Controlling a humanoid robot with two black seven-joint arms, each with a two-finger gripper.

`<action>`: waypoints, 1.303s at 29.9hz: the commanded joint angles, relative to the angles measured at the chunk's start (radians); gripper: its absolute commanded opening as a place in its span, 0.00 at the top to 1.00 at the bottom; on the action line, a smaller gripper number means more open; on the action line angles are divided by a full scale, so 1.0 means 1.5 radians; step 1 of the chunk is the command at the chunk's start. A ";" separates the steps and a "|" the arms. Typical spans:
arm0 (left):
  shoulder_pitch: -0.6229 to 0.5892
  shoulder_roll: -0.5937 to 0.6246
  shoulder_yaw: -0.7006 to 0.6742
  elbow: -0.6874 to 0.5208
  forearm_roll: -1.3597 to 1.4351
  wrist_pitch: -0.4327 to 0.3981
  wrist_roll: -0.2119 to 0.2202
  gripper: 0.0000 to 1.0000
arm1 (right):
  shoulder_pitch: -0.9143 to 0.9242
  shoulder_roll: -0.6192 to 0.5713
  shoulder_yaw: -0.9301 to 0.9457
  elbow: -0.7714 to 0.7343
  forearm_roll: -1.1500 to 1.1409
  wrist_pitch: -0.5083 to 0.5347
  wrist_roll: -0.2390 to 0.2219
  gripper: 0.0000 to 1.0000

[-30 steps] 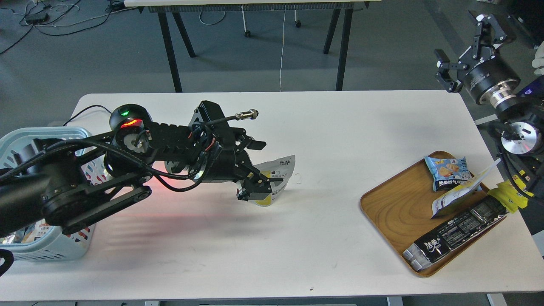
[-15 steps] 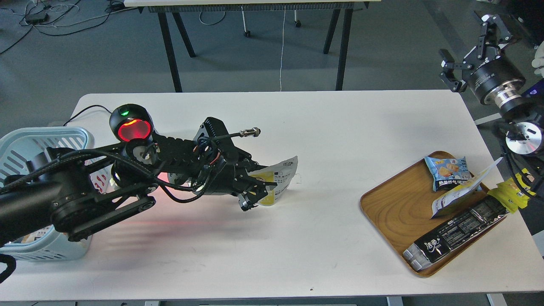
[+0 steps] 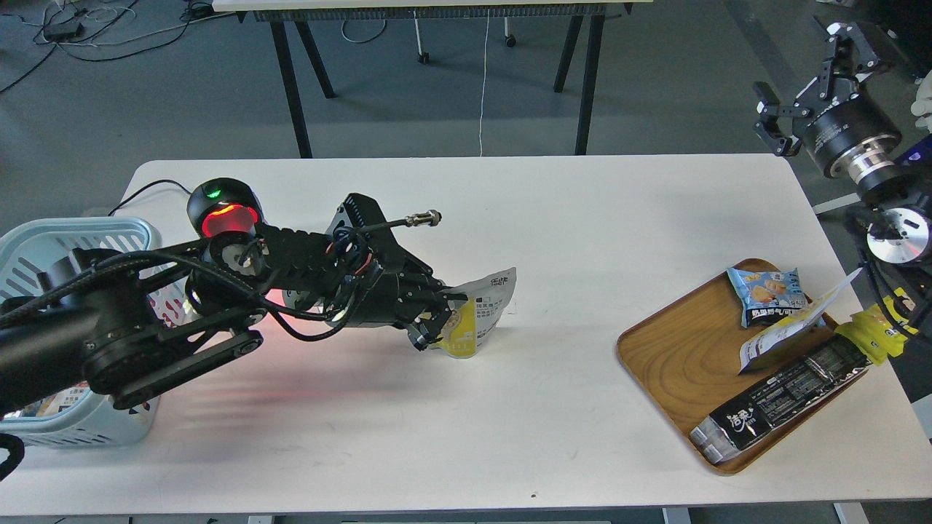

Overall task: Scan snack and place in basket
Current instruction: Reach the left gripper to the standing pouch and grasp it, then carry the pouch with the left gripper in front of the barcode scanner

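Here, at the centre of the frame, the small yellow-and-silver stand-up snack pouch (image 3: 477, 313) is gripped by the left claw (image 3: 439, 324), clamped onto its left edge, seemingly so its printed panel stays exposed for scanning. It sits low over the white desk (image 3: 568, 218). The light blue slotted plastic basket (image 3: 33, 251) waits at the left edge. At the upper right, the right claw (image 3: 801, 80) is held spread apart, empty, clear of the brown wooden tray (image 3: 677, 364).
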 commanded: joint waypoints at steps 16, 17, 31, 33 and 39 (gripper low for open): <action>0.001 0.197 -0.075 -0.054 0.000 0.022 -0.071 1.00 | 0.005 -0.031 0.009 0.000 0.000 0.013 0.000 0.01; 0.001 0.218 -0.075 -0.053 0.000 0.029 -0.078 1.00 | 0.005 -0.031 0.009 0.000 0.000 0.013 0.000 0.01; 0.002 0.349 -0.070 -0.012 0.000 0.036 -0.150 1.00 | 0.007 -0.030 0.010 0.000 0.000 0.014 0.000 0.01; 0.002 0.349 -0.070 -0.008 0.000 0.036 -0.150 1.00 | 0.006 -0.031 0.010 0.000 0.000 0.014 0.000 0.00; 0.002 0.349 -0.068 -0.006 0.000 0.035 -0.151 1.00 | 0.006 -0.031 0.010 0.000 0.000 0.015 0.000 0.01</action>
